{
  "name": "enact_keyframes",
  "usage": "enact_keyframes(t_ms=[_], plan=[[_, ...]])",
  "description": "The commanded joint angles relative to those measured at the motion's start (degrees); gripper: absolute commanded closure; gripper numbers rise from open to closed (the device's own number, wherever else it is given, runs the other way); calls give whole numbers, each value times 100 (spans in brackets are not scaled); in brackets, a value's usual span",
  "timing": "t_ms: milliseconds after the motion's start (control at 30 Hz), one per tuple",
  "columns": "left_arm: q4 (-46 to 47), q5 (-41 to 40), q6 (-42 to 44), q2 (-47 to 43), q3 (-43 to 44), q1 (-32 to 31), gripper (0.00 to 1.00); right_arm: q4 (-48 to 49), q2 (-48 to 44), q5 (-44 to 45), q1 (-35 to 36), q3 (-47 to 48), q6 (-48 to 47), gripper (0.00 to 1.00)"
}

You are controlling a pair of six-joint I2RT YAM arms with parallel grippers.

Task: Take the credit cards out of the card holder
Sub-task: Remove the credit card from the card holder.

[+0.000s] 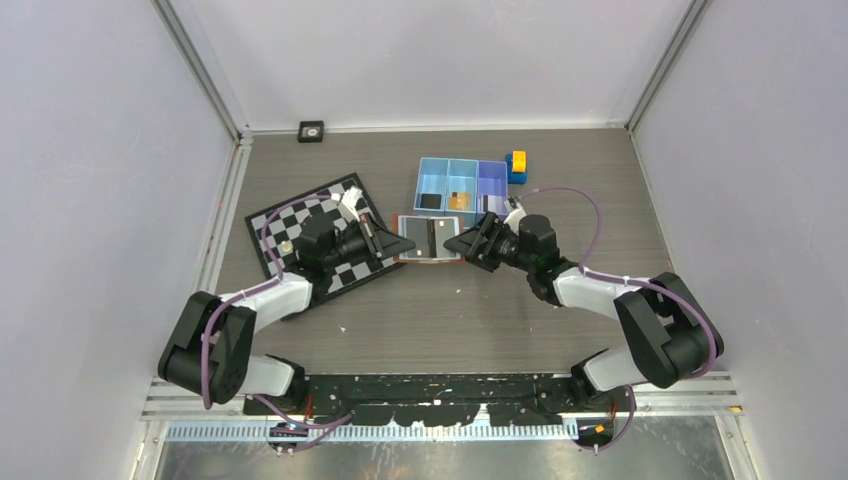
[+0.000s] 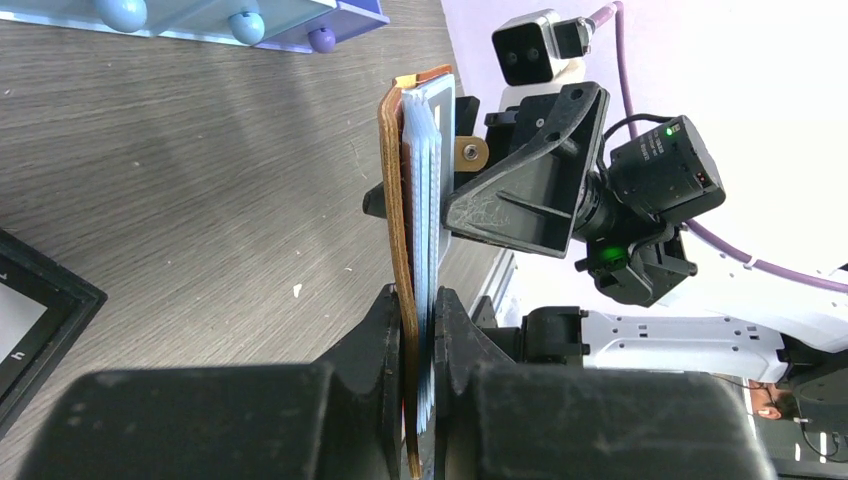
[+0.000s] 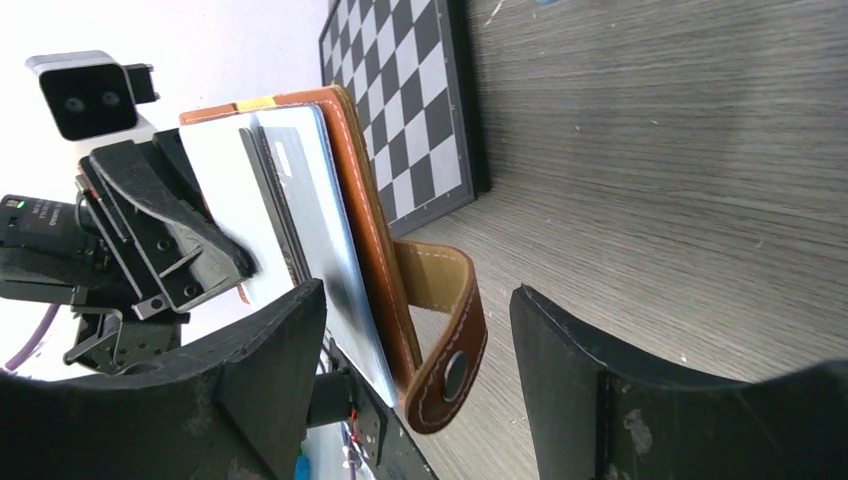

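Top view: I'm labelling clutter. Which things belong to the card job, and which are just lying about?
Job: card holder, credit cards, left gripper, right gripper, blue tray.
Lying about: checkerboard, yellow-and-blue block, small black object by the back wall.

Two black-and-white arms (image 1: 270, 295), purple cables (image 1: 590, 215), matte black jaws, silver wrist cameras (image 2: 530, 45)

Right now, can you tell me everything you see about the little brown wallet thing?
The card holder is a small brown leather-looking folder with pale stitching and grey-silver sleeves inside. One sleeve shows a dark card. A curled strap with a round snap sticks out from its edge. It is opened up over the middle of the table. The left gripper pinches one end. The right gripper is open around the other end.
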Motion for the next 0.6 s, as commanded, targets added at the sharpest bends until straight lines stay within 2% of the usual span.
enact_keyframes(t_ms=[0, 167, 233, 367, 500, 567], plan=[[680, 214, -146, 39, 10, 36, 100, 697, -213, -177, -17, -106, 95, 29], [845, 322, -253, 170, 24, 36, 100, 961, -416, -190, -17, -238, 103, 50], [877, 367, -276, 231, 44, 36, 100, 1024, -450, -208, -26, -268, 113, 61], [958, 366, -342, 319, 40, 36, 100, 1050, -461, -252, -31, -242, 110, 98], [610, 227, -217, 314, 74, 55, 97, 1026, -510, -182, -53, -274, 122, 100], [257, 87, -65, 261, 121, 90, 88, 998, -554, -139, -93, -307, 135, 100]])
